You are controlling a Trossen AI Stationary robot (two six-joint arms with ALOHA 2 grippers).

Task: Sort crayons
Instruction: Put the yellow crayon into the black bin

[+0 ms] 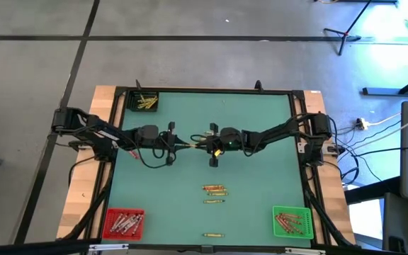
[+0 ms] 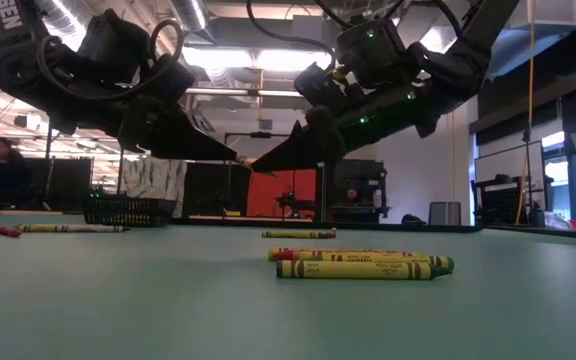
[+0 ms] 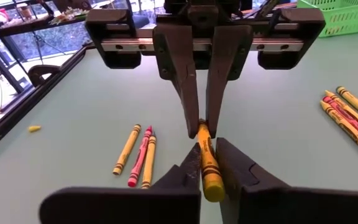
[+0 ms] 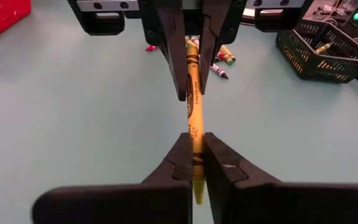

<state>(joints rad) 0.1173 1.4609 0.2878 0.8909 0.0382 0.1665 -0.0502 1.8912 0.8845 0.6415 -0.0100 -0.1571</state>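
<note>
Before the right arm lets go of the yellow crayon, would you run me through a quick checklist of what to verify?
1. Left gripper shut on the yellow crayon: ok, its fingers pinch one end.
2. Right gripper shut on the same crayon: ok, so both hold it at mid-table.
3. Crayon clear of the table: ok, the low view shows it held well above the surface.
4. Firmness of the left grip: cannot tell from the pictures.
5. Black bin with yellow crayons at the far left corner: ok, it looks unobstructed.
6. Loose crayons on the table lie nearer the front edge, apart from both arms: not all, some lie by the left arm.
</note>
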